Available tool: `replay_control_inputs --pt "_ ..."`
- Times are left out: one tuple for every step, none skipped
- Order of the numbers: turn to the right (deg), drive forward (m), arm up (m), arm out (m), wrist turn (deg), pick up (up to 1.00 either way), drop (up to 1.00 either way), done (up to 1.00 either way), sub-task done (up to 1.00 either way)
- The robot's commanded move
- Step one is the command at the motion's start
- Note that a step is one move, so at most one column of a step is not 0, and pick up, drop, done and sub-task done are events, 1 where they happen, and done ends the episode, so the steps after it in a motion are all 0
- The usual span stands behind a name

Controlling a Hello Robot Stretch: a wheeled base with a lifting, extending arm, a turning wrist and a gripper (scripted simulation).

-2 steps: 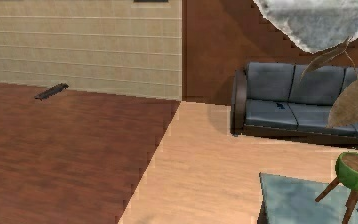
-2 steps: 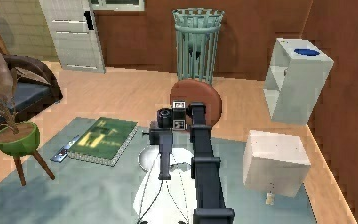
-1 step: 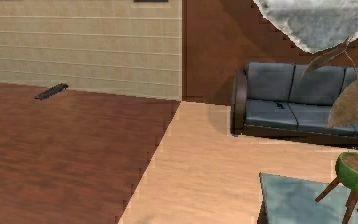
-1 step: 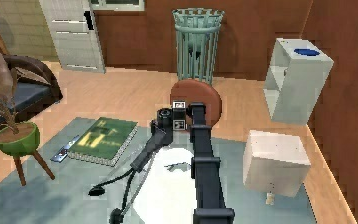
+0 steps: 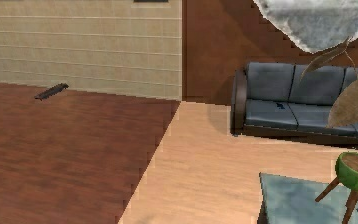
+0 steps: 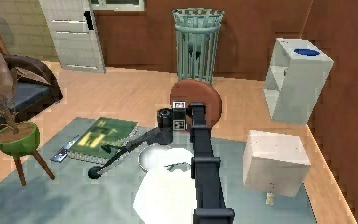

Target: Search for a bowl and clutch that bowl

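Observation:
My arm (image 6: 208, 175) rises from the bottom edge, ending at two white marked squares (image 6: 177, 107). Left of them is the gripper's dark body, and its thin fingers (image 6: 115, 160) slant down to the left, with the gripper (image 6: 101, 169) over a grey-blue flat surface (image 6: 47, 195). A white rounded shape (image 6: 159, 160) lies just beside the fingers, and a larger white blob (image 6: 167, 198) lies nearer. I cannot tell whether the gripper holds anything. A round red-brown thing (image 6: 212, 103) sits right behind the arm's end. I cannot make out a sure bowl.
A green book (image 6: 102, 136) and a small flat blue-and-white item lie left of the gripper. A green planter on legs (image 6: 17, 140) (image 5: 353, 172) stands by a blue sofa (image 5: 287, 100). Farther out are a teal wire bin (image 6: 197, 45), a white shelf (image 6: 297, 78) and a beige box (image 6: 277, 160).

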Motion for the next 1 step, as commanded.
replay_control_inputs --pt "0.0 0.00 0.00 0.00 45.0 0.00 0.00 0.00 0.00"
